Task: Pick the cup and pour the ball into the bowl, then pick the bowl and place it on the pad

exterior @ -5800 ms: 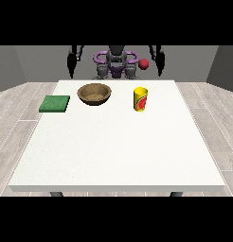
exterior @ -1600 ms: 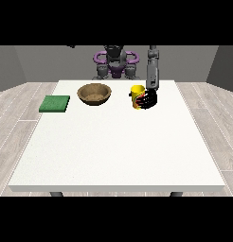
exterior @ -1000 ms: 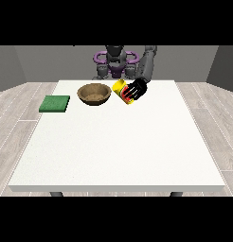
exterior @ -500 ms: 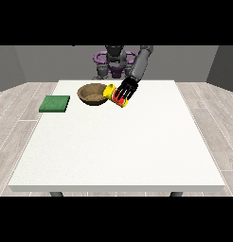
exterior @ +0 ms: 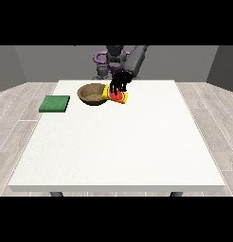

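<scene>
While tilted toward the wooden bowl point(exterior: 92, 93), we see the yellow cup point(exterior: 116, 96) at its rim | hand point(exterior: 120, 84) fingers wrapped round cup | green pad point(exterior: 55, 103) apart on surface point(exterior: 113, 142).

A large white table point(exterior: 113, 151) stands on grey plank floor point(exterior: 213, 123), grey walls point(exterior: 14, 61) behind.

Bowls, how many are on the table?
1. The brown bowl sits near the table's far edge, right of the green pad, beside the tilted yellow cup.
</scene>
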`<action>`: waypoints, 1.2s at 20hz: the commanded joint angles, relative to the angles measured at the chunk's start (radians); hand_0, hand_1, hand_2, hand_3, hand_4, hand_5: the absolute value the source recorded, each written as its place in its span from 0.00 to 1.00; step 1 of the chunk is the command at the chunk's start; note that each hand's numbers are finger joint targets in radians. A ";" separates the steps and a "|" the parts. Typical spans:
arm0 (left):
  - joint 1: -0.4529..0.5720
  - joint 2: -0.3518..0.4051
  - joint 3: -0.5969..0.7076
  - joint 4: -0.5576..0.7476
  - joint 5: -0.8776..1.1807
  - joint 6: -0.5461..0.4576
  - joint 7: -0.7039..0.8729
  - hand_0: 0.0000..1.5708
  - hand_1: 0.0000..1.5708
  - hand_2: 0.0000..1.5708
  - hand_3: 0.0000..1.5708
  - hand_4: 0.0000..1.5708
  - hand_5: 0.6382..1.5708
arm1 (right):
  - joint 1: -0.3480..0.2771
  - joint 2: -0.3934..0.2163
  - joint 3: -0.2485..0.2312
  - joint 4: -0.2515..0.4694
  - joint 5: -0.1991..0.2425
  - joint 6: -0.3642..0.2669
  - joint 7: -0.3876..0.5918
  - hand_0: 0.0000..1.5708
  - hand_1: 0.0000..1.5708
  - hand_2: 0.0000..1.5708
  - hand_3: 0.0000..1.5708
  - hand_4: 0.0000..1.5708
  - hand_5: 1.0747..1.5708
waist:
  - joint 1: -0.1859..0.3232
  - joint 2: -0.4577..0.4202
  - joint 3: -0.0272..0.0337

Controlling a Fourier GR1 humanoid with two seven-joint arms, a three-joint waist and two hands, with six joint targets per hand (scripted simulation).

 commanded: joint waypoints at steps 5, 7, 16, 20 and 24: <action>-0.051 -0.091 -0.277 0.137 -0.330 -0.106 0.222 0.94 0.94 1.00 1.00 0.62 0.91 | 0.057 0.016 0.002 0.096 0.036 0.001 -0.030 0.00 0.00 0.00 0.00 0.24 0.99 | 0.056 -0.137 0.0005; -0.127 -0.112 -0.343 0.160 -0.405 -0.194 0.277 0.95 0.95 1.00 1.00 0.61 0.95 | 0.010 -0.016 -0.021 0.141 0.012 0.015 -0.001 0.00 0.00 0.00 0.00 0.24 0.99 | 0.064 -0.125 0.0008; -0.045 -0.152 -0.424 -0.019 -0.510 -0.410 0.374 0.95 0.95 1.00 1.00 0.67 0.93 | 0.062 0.002 -0.025 0.186 0.009 0.058 -0.071 0.00 0.00 0.00 0.00 0.24 0.99 | 0.059 -0.149 -0.0022; 0.029 -0.092 -0.245 -0.092 -0.316 -0.193 0.295 0.91 0.91 1.00 1.00 0.60 0.94 | 0.069 0.002 -0.033 0.165 0.041 0.018 -0.073 0.00 0.00 0.00 0.00 0.23 0.99 | 0.120 -0.127 -0.0048; 0.051 -0.016 -0.044 -0.167 -0.093 -0.151 0.205 0.71 0.71 0.94 0.94 0.60 0.98 | 0.148 -0.018 -0.066 0.145 0.002 0.064 -0.090 0.00 0.00 0.00 0.00 0.24 0.99 | 0.094 -0.166 -0.0055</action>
